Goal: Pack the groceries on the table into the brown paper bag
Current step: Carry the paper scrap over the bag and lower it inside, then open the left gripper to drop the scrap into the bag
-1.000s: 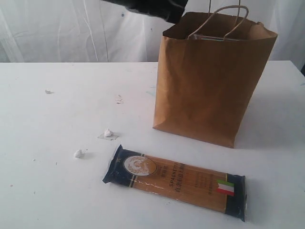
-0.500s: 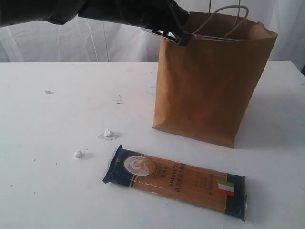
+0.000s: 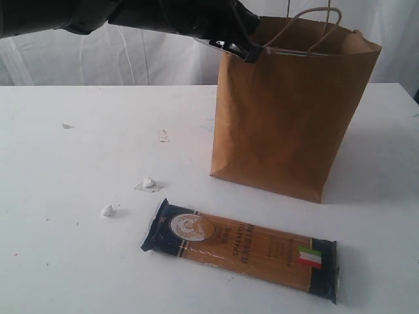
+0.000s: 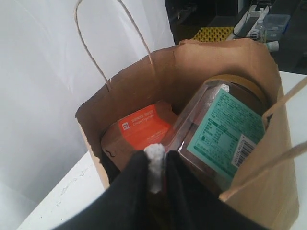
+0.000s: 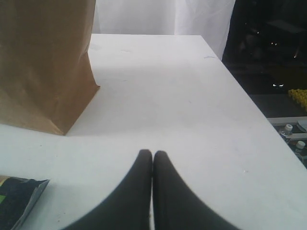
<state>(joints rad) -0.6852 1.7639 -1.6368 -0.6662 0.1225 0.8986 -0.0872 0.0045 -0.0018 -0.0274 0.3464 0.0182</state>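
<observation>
**A:** White table (image 3: 78,163): brown paper bag (image 3: 288,118), far right, held a jar (image 4: 220,129) and pouch (image 4: 144,127); spaghetti pack (image 3: 242,248) lay near, unpacked.

**B:** Left gripper (image 4: 155,155) at the bag mouth, barely parted around a white bit (image 4: 154,170), grip unclear; right gripper (image 5: 152,155) pinched closed, empty.

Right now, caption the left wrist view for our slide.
Left gripper slightly parted around a white bit over the brown paper bag; jar and orange-labelled pouch inside.

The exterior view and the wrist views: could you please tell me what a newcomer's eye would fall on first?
The tall brown paper bag stands open at the back of the white table, with the left hand at its rim. In front of it, the blue-ended spaghetti pack lies flat on the tabletop. The left wrist view looks into the bag: a green-labelled jar beside an orange-labelled pouch.
</observation>
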